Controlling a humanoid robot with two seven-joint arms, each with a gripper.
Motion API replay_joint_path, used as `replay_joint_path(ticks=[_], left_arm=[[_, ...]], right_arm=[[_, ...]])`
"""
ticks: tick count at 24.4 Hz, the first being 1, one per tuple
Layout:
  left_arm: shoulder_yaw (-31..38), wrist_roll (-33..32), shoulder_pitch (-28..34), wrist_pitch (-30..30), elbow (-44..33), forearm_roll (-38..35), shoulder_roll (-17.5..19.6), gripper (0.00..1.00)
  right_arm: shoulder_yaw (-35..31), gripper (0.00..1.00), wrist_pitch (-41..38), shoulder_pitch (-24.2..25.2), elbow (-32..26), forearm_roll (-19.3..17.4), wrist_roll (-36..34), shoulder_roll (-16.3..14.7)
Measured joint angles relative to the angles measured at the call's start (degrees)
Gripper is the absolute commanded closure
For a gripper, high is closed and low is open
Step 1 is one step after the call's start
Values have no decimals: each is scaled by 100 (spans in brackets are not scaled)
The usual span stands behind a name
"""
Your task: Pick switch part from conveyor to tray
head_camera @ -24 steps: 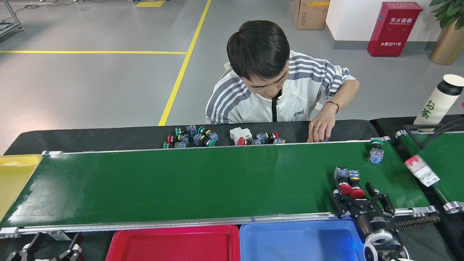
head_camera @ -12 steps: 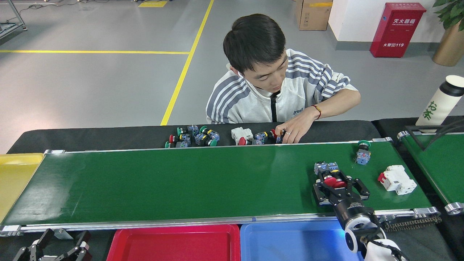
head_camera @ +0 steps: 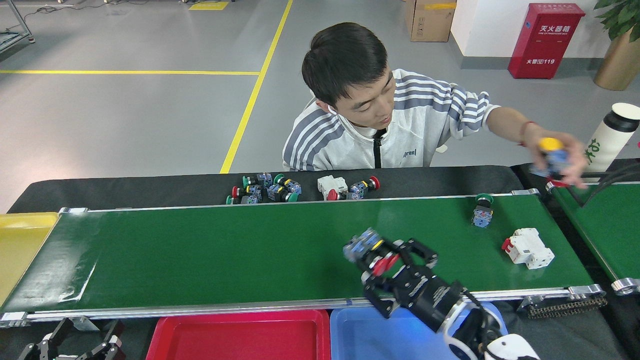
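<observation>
Shifted left – right fingers (head_camera: 387,270) gripping switch part (head_camera: 372,252)

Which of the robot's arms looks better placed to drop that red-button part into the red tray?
Right: the right gripper already holds the switch part near the red tray; the left gripper sits empty.

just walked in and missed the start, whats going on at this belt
The robot's right claw is shut on a red-capped switch part above the conveyor, near the red tray and the blue tray at the near edge. Its left claw sits idle at the bottom left. A green-capped switch and a white breaker lie further right on the belt. Across it, a person's hand holds a yellow-capped switch toward the smaller belt.
</observation>
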Motion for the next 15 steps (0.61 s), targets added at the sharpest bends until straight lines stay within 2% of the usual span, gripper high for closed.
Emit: replay_joint_path(ticks=[3, 9, 12, 15], left_arm=[[-1, -156, 1, 144, 0, -22, 0, 0], [-15, -308, 39, 305, 0, -23, -2, 0], [-5, -262, 42, 306, -1, -22, -2, 0], [0, -55, 37, 311, -1, -22, -2, 0]], right_arm=[[320, 0, -163, -4, 396, 109, 20, 298], [234, 0, -255, -88, 438, 53, 12, 332], [-851, 0, 52, 143, 74, -186, -14, 373], [-1880, 0, 699, 1000, -462, -235, -16, 566]])
